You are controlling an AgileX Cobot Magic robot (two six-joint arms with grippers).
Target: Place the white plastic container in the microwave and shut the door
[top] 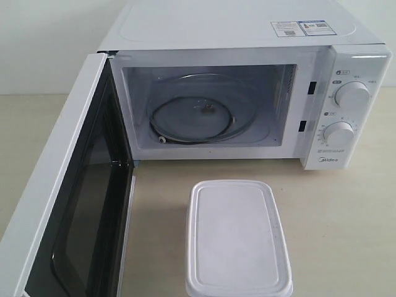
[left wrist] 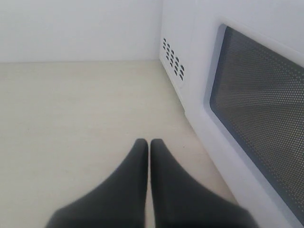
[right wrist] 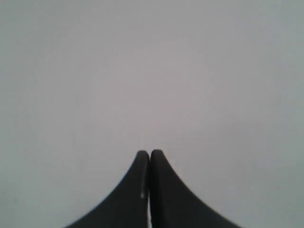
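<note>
The white plastic container (top: 237, 238), lid on, lies on the tabletop in front of the microwave (top: 247, 37). The microwave's cavity shows a glass turntable (top: 198, 114) and nothing else. The door (top: 68, 204) is swung wide open toward the left front; its handle is out of view. Neither gripper shows in the exterior view. My left gripper (left wrist: 149, 142) is shut and empty above the table, beside the outer face of the door (left wrist: 259, 107) with its dark window. My right gripper (right wrist: 150, 153) is shut and empty, facing a blank grey-white surface.
The light wooden tabletop (top: 346, 210) stretches to the right of the container. Two round dials (top: 351, 96) sit on the microwave's right panel. Vent holes (left wrist: 174, 59) mark the microwave's left side. A pale wall stands behind.
</note>
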